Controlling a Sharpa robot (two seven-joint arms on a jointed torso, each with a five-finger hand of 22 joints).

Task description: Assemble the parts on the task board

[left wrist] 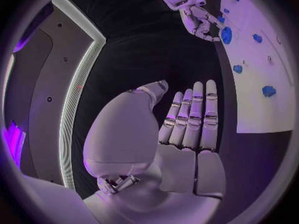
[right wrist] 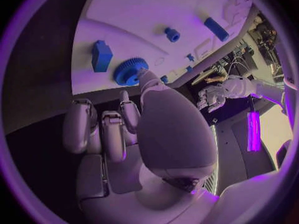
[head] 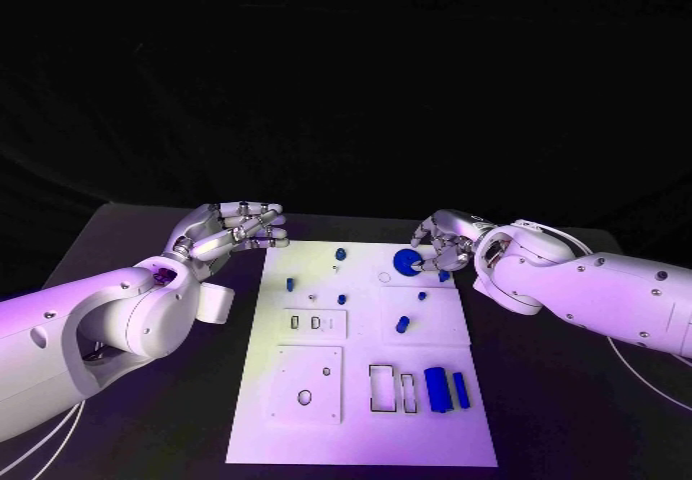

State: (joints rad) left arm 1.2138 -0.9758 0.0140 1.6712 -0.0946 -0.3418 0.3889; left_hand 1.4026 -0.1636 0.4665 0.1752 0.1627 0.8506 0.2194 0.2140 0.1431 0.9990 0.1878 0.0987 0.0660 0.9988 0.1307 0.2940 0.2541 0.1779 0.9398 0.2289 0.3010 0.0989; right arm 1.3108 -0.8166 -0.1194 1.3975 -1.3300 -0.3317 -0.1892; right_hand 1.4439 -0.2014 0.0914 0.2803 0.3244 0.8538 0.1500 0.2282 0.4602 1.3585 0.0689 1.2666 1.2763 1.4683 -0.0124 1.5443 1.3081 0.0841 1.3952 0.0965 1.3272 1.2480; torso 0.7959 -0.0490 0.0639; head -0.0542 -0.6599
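Pegs [head: 342, 298] — block [head: 436, 389] beside slots [head: 382, 388]

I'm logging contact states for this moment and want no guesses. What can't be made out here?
- Head view: the right robot hand covers part of the blue gear; actual grip unclear.
- Right wrist view: its thumb hides the gear's near rim.
- Head view: small blue parts on the task board too small to identify.

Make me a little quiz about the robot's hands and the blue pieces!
1. True or false: the left hand holds a blue piece.
2. Which hand touches the blue gear? A) left B) right
3. Fill in: the two long blue blocks lie on the white ____.

Key: 1 false: it holds nothing. 2 B: the right hand. 3 task board.
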